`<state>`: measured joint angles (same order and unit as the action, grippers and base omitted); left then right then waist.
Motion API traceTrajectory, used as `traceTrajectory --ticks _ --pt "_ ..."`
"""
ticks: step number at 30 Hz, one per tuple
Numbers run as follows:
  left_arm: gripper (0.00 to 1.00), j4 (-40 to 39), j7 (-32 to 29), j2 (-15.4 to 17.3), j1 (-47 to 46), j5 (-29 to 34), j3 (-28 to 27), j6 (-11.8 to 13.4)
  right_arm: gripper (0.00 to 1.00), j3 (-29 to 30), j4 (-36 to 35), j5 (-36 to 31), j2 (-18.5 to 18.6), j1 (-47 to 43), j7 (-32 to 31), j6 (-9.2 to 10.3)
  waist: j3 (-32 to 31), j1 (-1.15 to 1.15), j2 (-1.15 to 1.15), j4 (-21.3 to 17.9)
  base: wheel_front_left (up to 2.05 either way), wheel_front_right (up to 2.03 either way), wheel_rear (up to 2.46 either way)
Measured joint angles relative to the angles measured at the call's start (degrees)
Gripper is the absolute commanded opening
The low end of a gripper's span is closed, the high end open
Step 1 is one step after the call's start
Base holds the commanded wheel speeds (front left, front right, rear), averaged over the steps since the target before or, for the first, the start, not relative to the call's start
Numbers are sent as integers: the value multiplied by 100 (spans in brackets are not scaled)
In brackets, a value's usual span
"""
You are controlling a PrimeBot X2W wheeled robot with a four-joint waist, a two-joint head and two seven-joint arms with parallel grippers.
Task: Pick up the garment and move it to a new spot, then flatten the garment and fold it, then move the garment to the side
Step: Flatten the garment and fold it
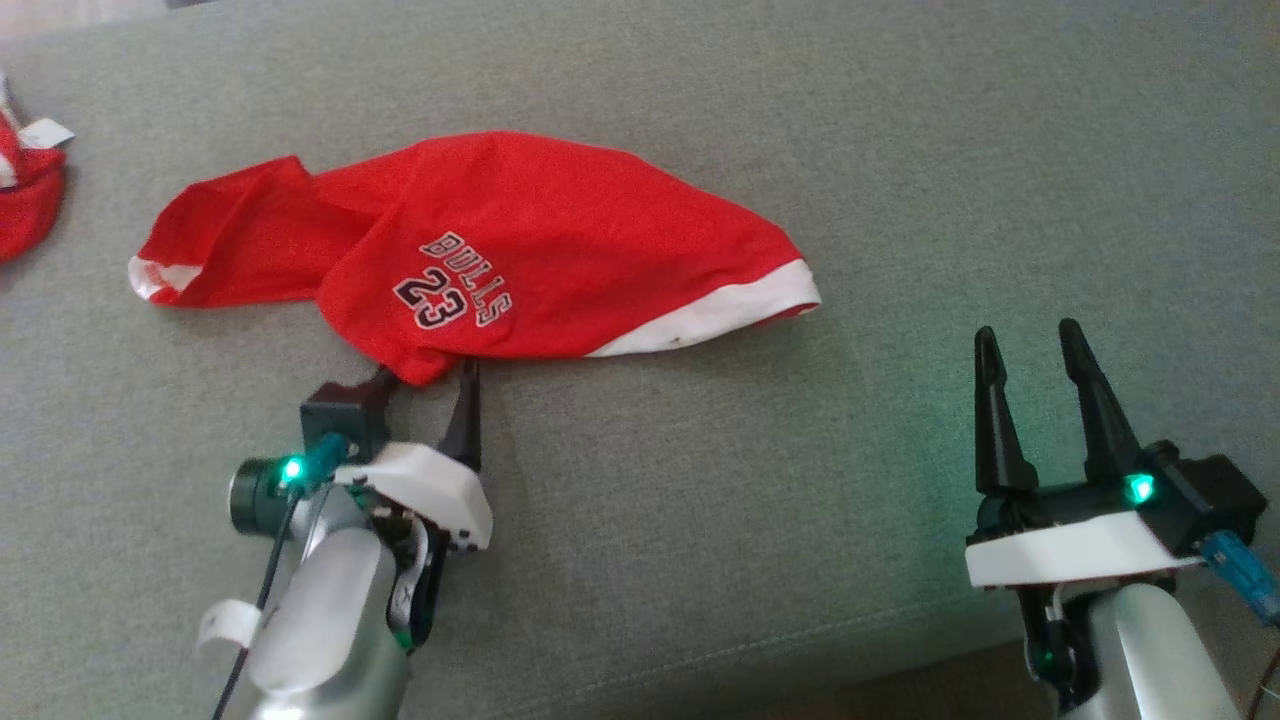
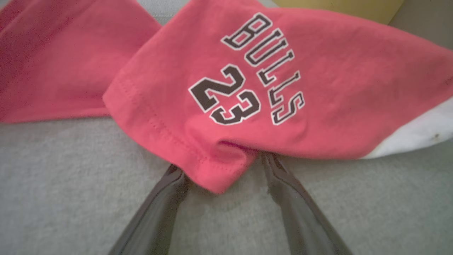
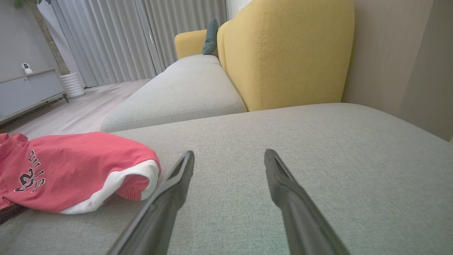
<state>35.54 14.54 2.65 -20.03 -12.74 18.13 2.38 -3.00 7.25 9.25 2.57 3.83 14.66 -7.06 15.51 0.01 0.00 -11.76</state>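
Grey sofa seat point(image 1: 700, 90): we take this as the ground of the whole scene, w/ a yellow backrest point(image 3: 290, 53) rising behind it in the right wrist view. The garment point(image 1: 560, 230), red cloth w/ a white band point(image 1: 720, 310) along one end, lies rumpled and partly doubled over on the seat, left of centre in the head view. One part stretches toward the left and the banded end points right.

We place the left gripper point(image 1: 427, 372) at the garment's near corner. Its fingers point(image 2: 159, 205) are spread, i.e. not pinching. In the left wrist view the hemmed corner hangs btwn them and the cloth edge covers both tips, so we cannot tell whether the tips touch the cloth from below.

The right gripper point(image 1: 1028, 332) sits well apart from the garment, to its right, above bare seat. Its fingers point(image 3: 293, 198) are likewise spread, w/ grey seat fabric showing btwn them.

A second red cloth point(image 1: 25, 200) is cut off by the far-left edge of the head view, apart from the garment. The print "BULLS 23" point(image 1: 455, 280), black w/ white outline, lies just beyond the corner at the left gripper. We note a green light on each wrist, left point(image 1: 292, 468) and right point(image 1: 1138, 488) resp.
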Motion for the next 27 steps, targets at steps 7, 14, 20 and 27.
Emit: traceTrajectory --ticks 7,14,20,27 --pt "0 -508 0 -8 -104 56 -27 -47 100 15 -4 74 0 53 0 0 19 -1 0 -26 0 0 0" --pt "0 -1704 1 -9 399 282 75 -288 100 101 -4 76 0 48 0 0 -185 -1 0 239 0 0 0" --pt "0 -2631 2 41 1152 444 237 -463 100 111 27 76 0 19 0 0 -494 -1 0 534 0 0 0" --pt "0 -3322 -156 236 2236 436 404 -498 100 138 70 58 0 -151 0 0 -847 -1 0 819 0 0 0"
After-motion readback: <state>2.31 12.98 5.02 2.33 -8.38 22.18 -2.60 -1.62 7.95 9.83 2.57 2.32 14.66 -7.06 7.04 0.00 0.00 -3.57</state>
